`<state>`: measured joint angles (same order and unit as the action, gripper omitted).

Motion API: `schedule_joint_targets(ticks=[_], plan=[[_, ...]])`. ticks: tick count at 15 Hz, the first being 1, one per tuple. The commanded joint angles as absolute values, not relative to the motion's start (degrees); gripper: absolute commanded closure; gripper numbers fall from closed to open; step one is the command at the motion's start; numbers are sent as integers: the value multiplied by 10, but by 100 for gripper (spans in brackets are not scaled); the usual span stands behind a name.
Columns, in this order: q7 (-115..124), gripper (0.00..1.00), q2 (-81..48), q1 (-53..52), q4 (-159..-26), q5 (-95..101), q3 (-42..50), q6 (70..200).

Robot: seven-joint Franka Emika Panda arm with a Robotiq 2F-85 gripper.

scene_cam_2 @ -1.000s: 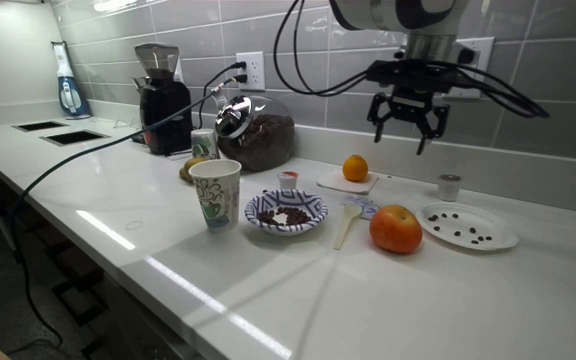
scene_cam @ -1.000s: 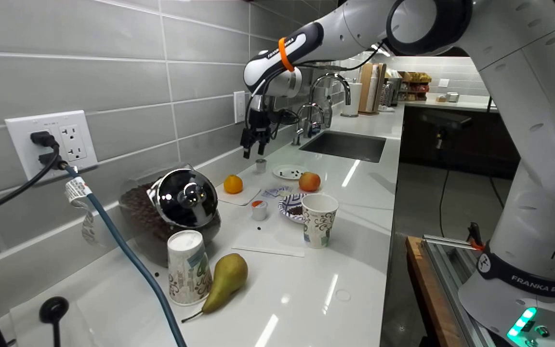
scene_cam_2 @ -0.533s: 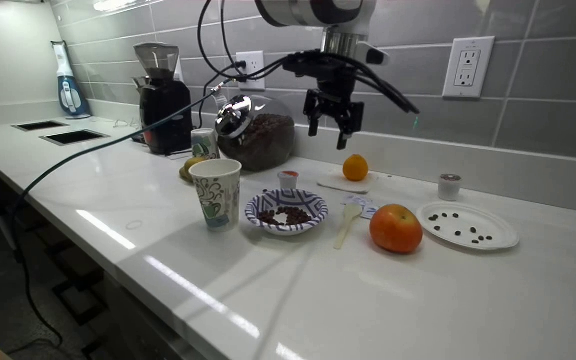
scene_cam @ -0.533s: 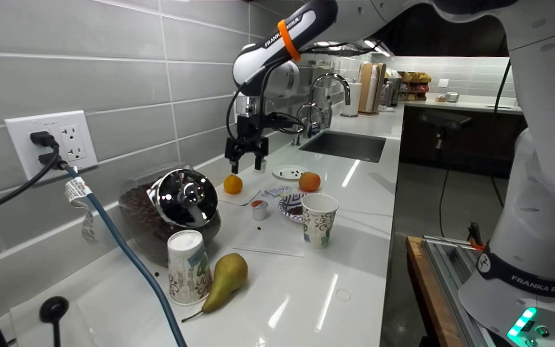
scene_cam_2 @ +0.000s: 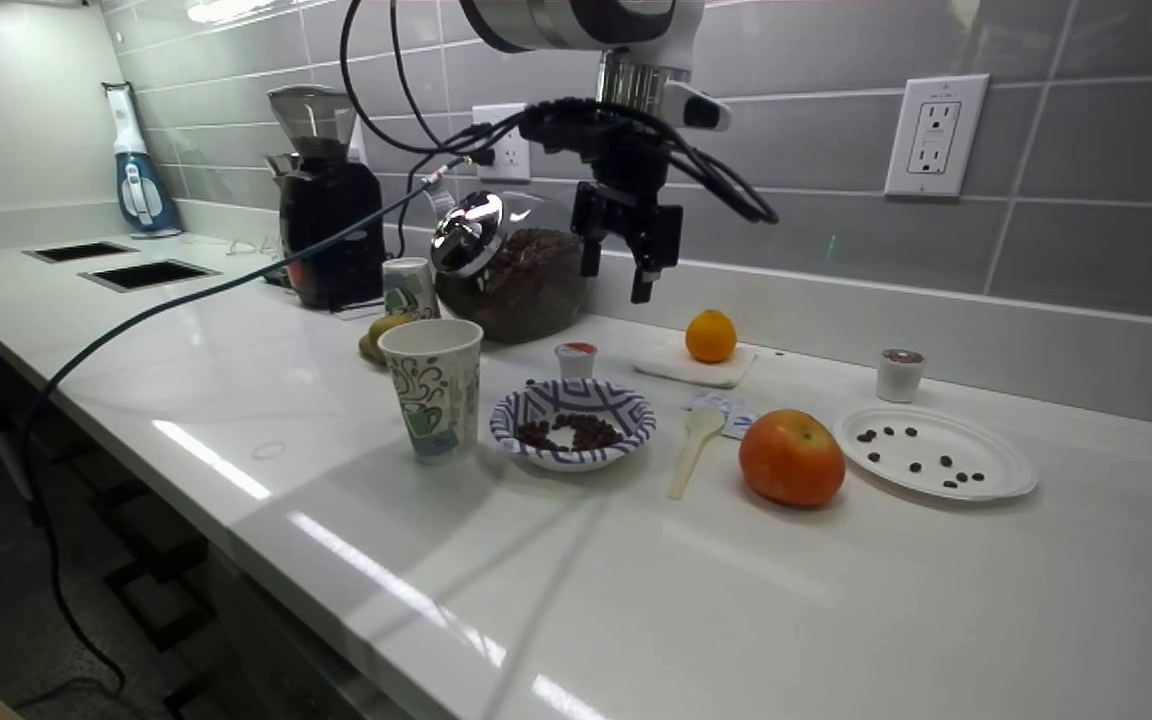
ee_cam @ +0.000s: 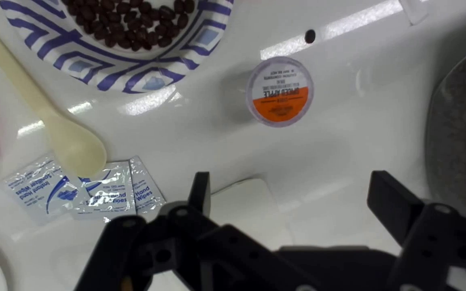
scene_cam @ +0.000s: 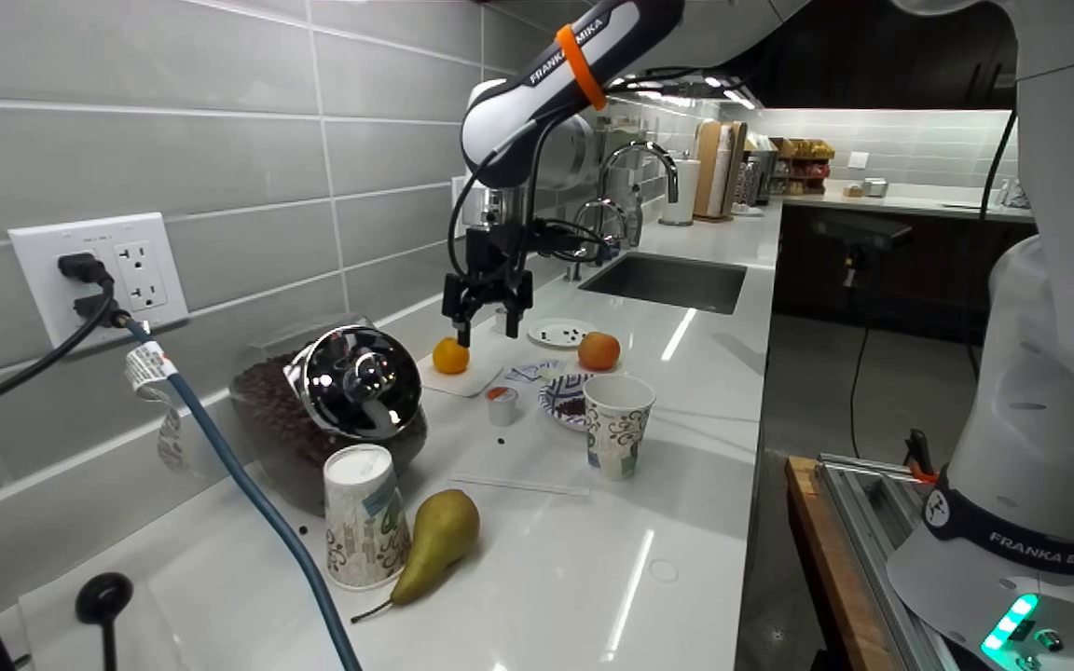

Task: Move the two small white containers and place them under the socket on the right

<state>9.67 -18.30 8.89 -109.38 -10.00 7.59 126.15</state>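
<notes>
A small white container with an orange-and-white lid (scene_cam_2: 576, 361) stands upright by the patterned bowl. It also shows in an exterior view (scene_cam: 501, 407) and in the wrist view (ee_cam: 280, 92), ahead of the fingers. A second small white container with a dark lid (scene_cam_2: 899, 376) stands by the backsplash, below the right socket (scene_cam_2: 936, 137). It is mostly hidden behind the gripper in an exterior view and out of the wrist view. My gripper (scene_cam_2: 616, 282) is open and empty, above the counter near the orange-lidded container; its fingers are wide apart in the wrist view (ee_cam: 291, 190).
A patterned bowl of beans (scene_cam_2: 626, 425), paper cup (scene_cam_2: 436, 395), spoon (scene_cam_2: 693, 455), apple (scene_cam_2: 791, 458) and plate (scene_cam_2: 996, 465) stand in front. An orange (scene_cam_2: 711, 337) on a white napkin (scene_cam_2: 676, 366) and a glass jar (scene_cam_2: 531, 290) stand along the wall. A cable (scene_cam_2: 236, 285) crosses the counter.
My gripper has moved away from the right socket, past the orange, toward the orange-lidded container and the jar. It stays open. The containers have not moved.
</notes>
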Motion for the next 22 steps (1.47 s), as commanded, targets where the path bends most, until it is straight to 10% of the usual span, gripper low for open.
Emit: schedule_joint_targets(ticks=[1, 15, 22], plan=[[69, 0, -197, 87, -1090, -97, 69, 1262], [32, 1, -232, 67, -1105, -51, 61, 1264], [35, 39, -224, 60, -1128, -53, 57, 1268]])
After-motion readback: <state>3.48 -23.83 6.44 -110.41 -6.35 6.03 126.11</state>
